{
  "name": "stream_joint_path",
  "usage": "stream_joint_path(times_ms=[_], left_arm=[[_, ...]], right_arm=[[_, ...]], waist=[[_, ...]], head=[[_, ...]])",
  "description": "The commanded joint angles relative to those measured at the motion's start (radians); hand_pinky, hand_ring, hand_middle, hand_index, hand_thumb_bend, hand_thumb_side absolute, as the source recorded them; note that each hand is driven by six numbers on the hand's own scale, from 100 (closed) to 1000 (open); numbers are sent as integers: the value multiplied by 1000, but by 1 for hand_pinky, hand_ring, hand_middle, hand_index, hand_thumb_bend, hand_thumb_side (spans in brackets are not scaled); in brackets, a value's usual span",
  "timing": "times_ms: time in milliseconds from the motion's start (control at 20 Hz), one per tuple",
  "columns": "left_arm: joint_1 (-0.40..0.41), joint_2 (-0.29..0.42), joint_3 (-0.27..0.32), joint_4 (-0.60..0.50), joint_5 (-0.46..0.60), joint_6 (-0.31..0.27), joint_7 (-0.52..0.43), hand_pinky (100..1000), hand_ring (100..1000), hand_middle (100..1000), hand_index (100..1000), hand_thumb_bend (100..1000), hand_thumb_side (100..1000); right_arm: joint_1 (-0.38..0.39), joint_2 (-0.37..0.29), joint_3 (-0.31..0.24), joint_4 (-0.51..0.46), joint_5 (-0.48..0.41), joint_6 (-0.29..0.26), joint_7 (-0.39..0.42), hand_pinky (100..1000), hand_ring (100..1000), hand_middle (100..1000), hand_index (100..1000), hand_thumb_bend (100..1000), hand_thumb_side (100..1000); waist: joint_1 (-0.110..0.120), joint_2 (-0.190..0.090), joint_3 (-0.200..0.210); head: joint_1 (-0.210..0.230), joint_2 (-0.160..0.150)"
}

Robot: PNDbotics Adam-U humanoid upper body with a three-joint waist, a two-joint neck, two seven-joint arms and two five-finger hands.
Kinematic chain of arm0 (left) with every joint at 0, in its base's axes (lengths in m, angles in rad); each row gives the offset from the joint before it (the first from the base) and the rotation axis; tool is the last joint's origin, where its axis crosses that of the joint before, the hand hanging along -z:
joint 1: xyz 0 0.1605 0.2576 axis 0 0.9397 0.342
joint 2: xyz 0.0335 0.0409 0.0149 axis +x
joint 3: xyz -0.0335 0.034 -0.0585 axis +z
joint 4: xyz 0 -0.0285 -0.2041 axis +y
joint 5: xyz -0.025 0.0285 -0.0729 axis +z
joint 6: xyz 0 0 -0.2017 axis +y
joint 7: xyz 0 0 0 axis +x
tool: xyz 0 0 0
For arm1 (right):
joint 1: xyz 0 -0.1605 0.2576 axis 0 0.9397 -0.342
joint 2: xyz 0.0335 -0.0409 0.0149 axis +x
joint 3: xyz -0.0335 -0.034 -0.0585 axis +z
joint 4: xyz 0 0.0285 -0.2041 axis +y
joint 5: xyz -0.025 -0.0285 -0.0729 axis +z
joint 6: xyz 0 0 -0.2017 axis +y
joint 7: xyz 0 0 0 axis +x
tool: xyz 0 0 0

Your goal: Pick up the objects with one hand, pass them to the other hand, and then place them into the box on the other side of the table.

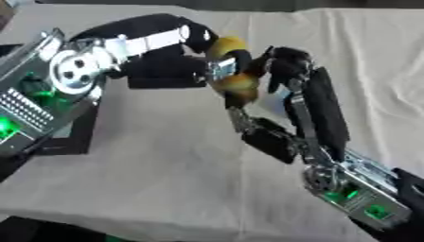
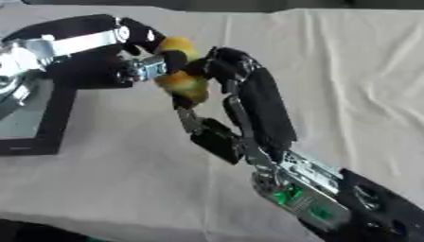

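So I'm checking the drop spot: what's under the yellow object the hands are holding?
Under the yellow object, held between the left hand and right hand, lies bare tablecloth. The black box sits off to the left; its inside is mostly hidden by the left arm.

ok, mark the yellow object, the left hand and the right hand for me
yellow object (image 2: 184,85), right eye view, on its lower orange-yellow part.
left hand (image 2: 145,42), right eye view, on the black fingers at the object's top.
right hand (image 1: 286,66), left eye view, on the black fingers beside the object.
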Motion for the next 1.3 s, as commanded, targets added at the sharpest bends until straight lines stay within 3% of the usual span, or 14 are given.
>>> stream_joint_path(times_ms=[50,300,500,850,1050,1300], left_arm=[[-9,24,-1,-8,0,216,-236,920,922,796,884,311,918],[-9,21,-3,-10,-14,216,-260,916,916,792,878,275,813],[-10,17,-6,-8,-38,216,-270,902,905,782,861,234,664],[-12,0,-12,17,-71,216,-238,868,876,745,822,143,601],[-11,-7,-18,32,-56,216,-192,850,846,684,771,107,555],[-10,-16,-27,59,-29,216,-125,812,732,544,648,100,357]], right_arm=[[-13,-19,-4,-19,-1,-8,-4,305,506,327,504,100,100],[-14,-19,-3,-19,0,-17,-6,309,507,327,504,100,100],[-15,-19,-2,-19,1,-26,-9,312,507,327,504,100,100],[-17,-17,0,-19,4,-40,-7,308,503,328,504,100,100],[-18,-16,2,-19,7,-45,-6,307,503,328,504,100,100],[-16,-15,5,-19,9,-48,-5,307,504,329,505,100,100]], waist=[[2,-14,0],[2,-12,-2],[3,-12,-4],[3,-9,-6],[3,-8,-6],[1,-6,-6]], head=[[2,-4],[3,-6],[3,-6],[3,-8],[3,-7],[3,-6]])
